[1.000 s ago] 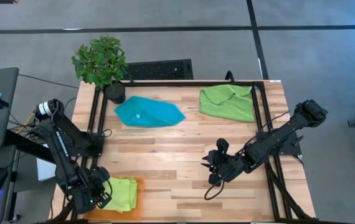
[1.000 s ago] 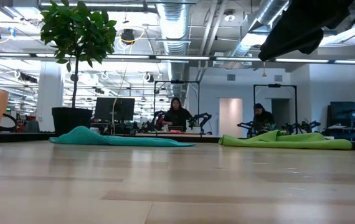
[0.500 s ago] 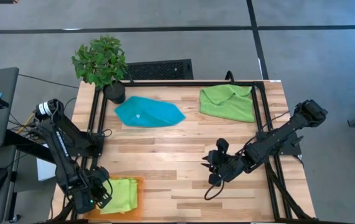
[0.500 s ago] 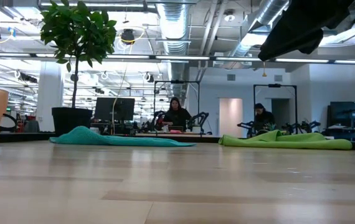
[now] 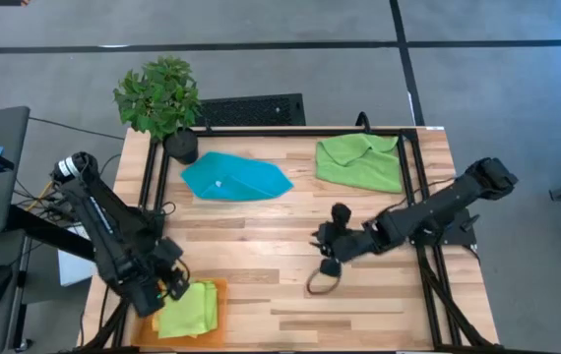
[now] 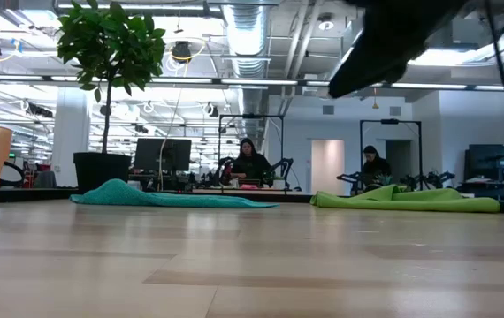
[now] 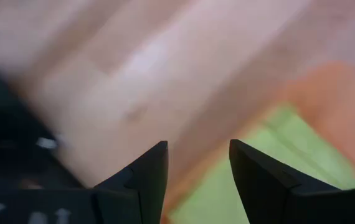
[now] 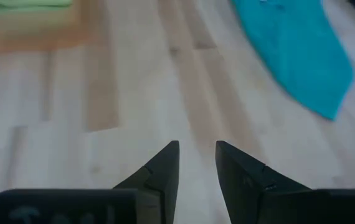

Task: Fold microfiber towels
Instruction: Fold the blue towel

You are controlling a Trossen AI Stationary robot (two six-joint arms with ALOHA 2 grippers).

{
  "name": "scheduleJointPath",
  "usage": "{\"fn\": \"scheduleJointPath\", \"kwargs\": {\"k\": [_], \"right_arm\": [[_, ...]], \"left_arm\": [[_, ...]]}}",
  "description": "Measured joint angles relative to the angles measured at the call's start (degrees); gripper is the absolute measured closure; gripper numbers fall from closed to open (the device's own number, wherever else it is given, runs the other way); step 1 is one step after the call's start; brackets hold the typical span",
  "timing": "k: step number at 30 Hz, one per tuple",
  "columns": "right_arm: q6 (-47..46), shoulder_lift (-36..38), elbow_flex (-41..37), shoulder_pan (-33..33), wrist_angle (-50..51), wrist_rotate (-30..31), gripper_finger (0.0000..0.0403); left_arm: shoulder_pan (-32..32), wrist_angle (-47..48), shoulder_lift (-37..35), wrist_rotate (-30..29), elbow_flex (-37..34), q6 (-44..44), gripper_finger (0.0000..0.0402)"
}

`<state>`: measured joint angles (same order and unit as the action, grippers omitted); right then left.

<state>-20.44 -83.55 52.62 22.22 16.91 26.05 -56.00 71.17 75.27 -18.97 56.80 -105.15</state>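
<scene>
A folded lime green towel (image 5: pixel 190 310) lies on the orange tray (image 5: pixel 218 287) at the table's near left. My left gripper (image 5: pixel 172 287) hangs open just beside and above its far edge; in the left wrist view (image 7: pixel 196 149) nothing sits between the fingers, and the towel (image 7: pixel 258 186) shows past them. A teal towel (image 5: pixel 236 177) lies spread at the far middle, and a second lime green towel (image 5: pixel 361 162) lies rumpled at the far right. My right gripper (image 5: pixel 320 246) hovers open over bare wood mid-table, its fingers (image 8: pixel 196 146) toward the teal towel (image 8: pixel 296 50).
A potted plant (image 5: pixel 162 98) stands at the far left corner beside the teal towel. A black frame (image 5: pixel 408 147) runs along the table's far and side edges. Bare wood lies between the tray and the two far towels.
My left gripper has opened and let go of the folded lime green towel, which stays on the tray. It has then risen and drawn back toward the far edge. My right gripper has gone left and toward the far edge, nearer the teal towel.
</scene>
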Motion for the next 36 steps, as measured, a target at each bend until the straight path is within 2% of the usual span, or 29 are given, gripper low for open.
{"fn": "scheduleJointPath", "kwargs": {"k": [6, 11, 15, 19, 21, 23, 28, 32, 36], "right_arm": [[9.52, -0.11, 0.02, -10.93, 0.13, -4.98, 0.0274], [21.95, -0.15, 0.02, -19.05, 0.19, -6.08, 0.0274], [31.76, -0.31, 0.02, -24.67, -0.05, -12.22, 0.0274], [38.84, -3.13, -0.11, -29.34, -1.9, -14.44, 0.0274], [42.56, -5.94, 0.33, -31.17, -6.93, -14.97, 0.0274], [45.86, -8.09, 0.19, -33.01, -7.18, -16.3, 0.0274], [50.77, -15.31, 5.51, -36.05, -8.41, -20.02, 0.0274], [52.54, -22.18, 10.68, -36.73, -5.01, -23.12, 0.0274], [55.31, -27.61, 15.71, -36.51, -0.59, -23.61, 0.0274]], "left_arm": [[6.7, 3.96, 0.01, -1.03, 0.0, 6.17, 0.0239], [10.78, 3.94, 0.02, -2.96, 0.0, 10.5, 0.0239], [13.93, 3.94, 0.02, -4.97, 0.0, 12.99, 0.0239], [17.64, 3.94, 0.02, -8.4, 0.0, 14.51, 0.0239], [19.89, 3.84, 0.07, -9.69, 0.0, 14.93, 0.0239], [22.24, 4.04, 0.03, -10.34, 0.0, 15.01, 0.0239], [26.76, 3.63, 0.06, -10.26, 0.0, 17.96, 0.0239], [28.98, 2.88, 0.08, -10.61, 0.0, 21.88, 0.0239], [29.96, 2.21, 0.06, -10.79, -0.02, 24.11, 0.0239]]}}
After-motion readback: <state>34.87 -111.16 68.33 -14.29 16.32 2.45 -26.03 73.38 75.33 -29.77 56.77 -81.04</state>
